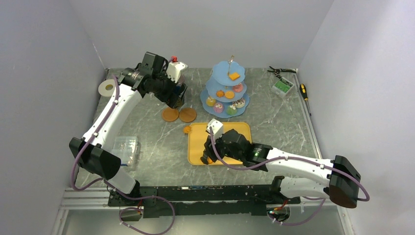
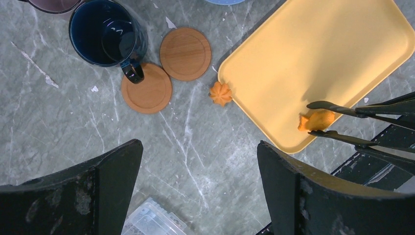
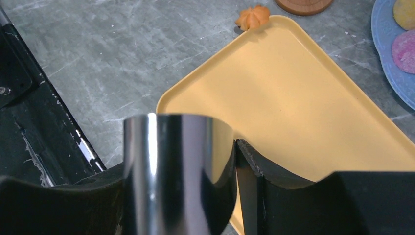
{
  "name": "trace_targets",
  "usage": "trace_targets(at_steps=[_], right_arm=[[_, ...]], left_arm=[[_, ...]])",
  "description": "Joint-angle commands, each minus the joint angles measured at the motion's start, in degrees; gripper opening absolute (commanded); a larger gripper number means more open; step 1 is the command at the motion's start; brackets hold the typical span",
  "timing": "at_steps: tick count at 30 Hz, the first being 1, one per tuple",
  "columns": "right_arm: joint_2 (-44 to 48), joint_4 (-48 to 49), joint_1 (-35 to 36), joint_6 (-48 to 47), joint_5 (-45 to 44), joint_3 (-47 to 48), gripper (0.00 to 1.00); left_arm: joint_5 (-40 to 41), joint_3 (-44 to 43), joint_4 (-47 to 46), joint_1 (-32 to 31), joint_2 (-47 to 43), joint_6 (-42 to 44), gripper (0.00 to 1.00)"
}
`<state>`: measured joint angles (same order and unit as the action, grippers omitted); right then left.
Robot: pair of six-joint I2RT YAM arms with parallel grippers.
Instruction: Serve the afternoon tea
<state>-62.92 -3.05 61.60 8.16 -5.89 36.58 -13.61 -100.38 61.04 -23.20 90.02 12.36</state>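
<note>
One orange biscuit (image 2: pixel 316 120) lies between the tips of tongs (image 2: pixel 337 107) clamped in the right gripper (image 3: pixel 181 188); the left gripper (image 2: pixel 200 188) has its jaws wide and is well apart.

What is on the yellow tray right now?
One orange biscuit at a corner, between the tips of the tongs; whether it is lifted is unclear. The rest of the tray looks bare, though the right arm covers part from overhead.

My left gripper (image 2: pixel 198 147) is black, scuffed grey. I see a grey, white-veined marble tabletop (image 2: pixel 63 127), a yellow rectangular plastic tray (image 2: pixel 313 54), two brown round wooden coasters (image 2: pixel 185 53), a glossy dark-blue round mug (image 2: pixel 105 32), an orange flower-shaped biscuit (image 2: pixel 220 93) and slim black tongs (image 2: pixel 372 111).
</note>
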Motion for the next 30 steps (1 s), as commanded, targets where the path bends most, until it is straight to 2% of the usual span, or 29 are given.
trace_targets(at_steps=[1, 5, 11, 20, 30], right_arm=[[-0.6, 2.6, 0.3, -0.8, -1.1, -0.9, 0.53], [-1.3, 2.7, 0.3, -0.9, -1.1, -1.3, 0.49], [2.3, 2.8, 0.4, -1.9, -5.4, -0.9, 0.32], [5.0, 2.3, -0.8, -7.7, -10.3, 6.5, 0.26], [-4.5, 8.0, -16.4, -16.5, -5.7, 27.5, 0.25]], left_arm=[[-0.1, -2.4, 0.3, 0.2, -1.5, -0.2, 0.93], [0.1, -2.5, 0.4, 0.2, -1.4, -0.2, 0.93], [0.3, -2.6, 0.4, 0.2, -1.4, -0.2, 0.93], [0.2, -2.8, 0.2, 0.2, -1.6, -0.4, 0.93], [0.1, -2.8, 0.3, 0.1, -1.5, -0.6, 0.93]])
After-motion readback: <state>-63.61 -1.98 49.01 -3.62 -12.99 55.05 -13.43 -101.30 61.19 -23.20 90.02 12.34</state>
